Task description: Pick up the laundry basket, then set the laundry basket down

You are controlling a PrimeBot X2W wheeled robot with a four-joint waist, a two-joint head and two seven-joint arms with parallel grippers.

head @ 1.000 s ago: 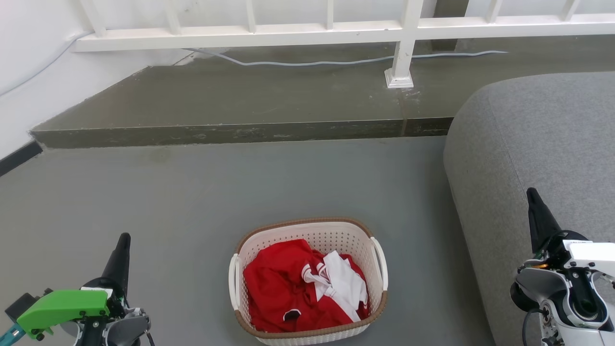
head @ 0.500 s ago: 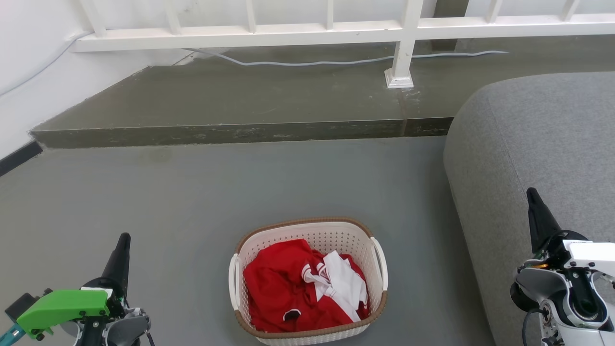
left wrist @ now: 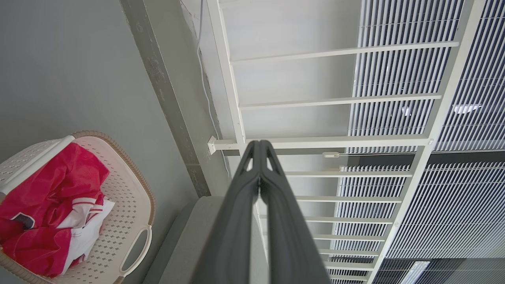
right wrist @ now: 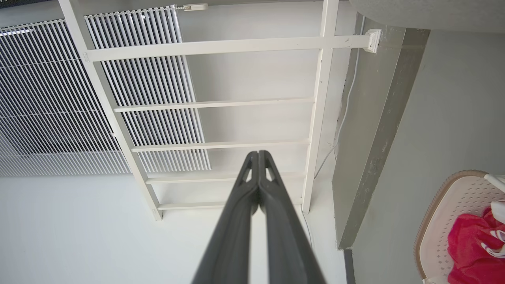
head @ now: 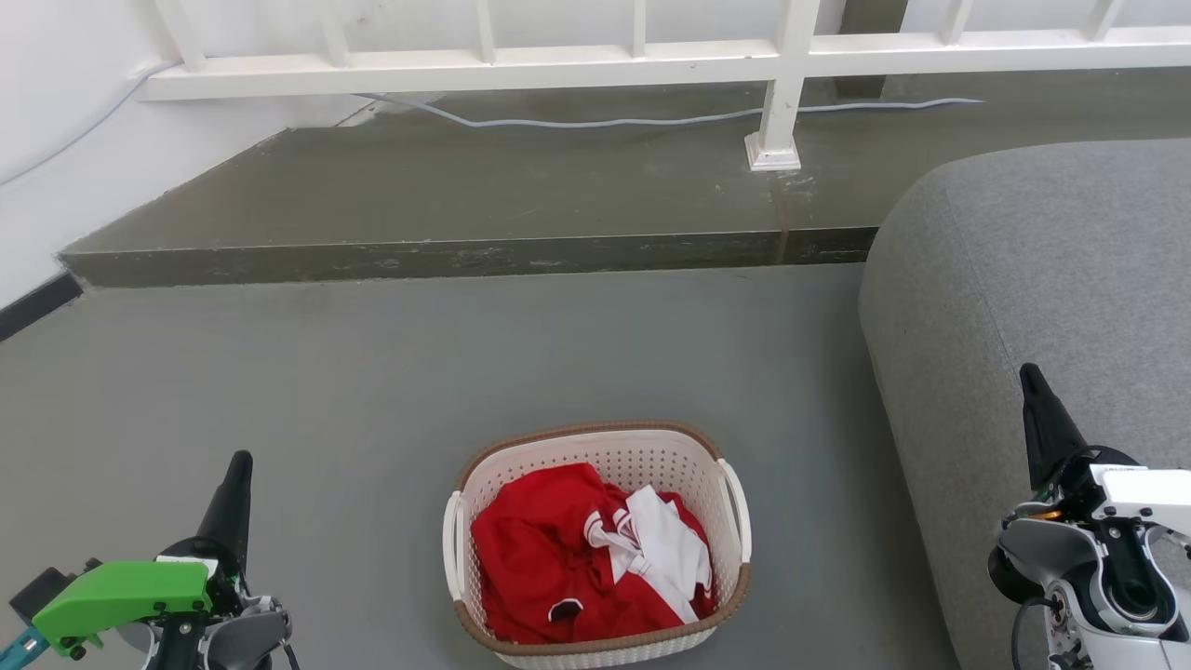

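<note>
Item: laundry basket (head: 600, 430), cream, perforated, brown rim. It stands on the grey floor (head: 372, 391), low centre in the head view, between the two arms and apart from both. Contents: red garment (head: 540, 558), white garment (head: 665, 549). Arms: left gripper (head: 240, 462), well left of the basket, jaws pressed together, empty; right gripper (head: 1031, 377), seen against the grey sofa (head: 1042, 261), jaws pressed together, empty.

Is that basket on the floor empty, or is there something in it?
Not empty. The laundry basket stands upright on the floor, holding crumpled red and white clothing that covers its bottom.
</note>
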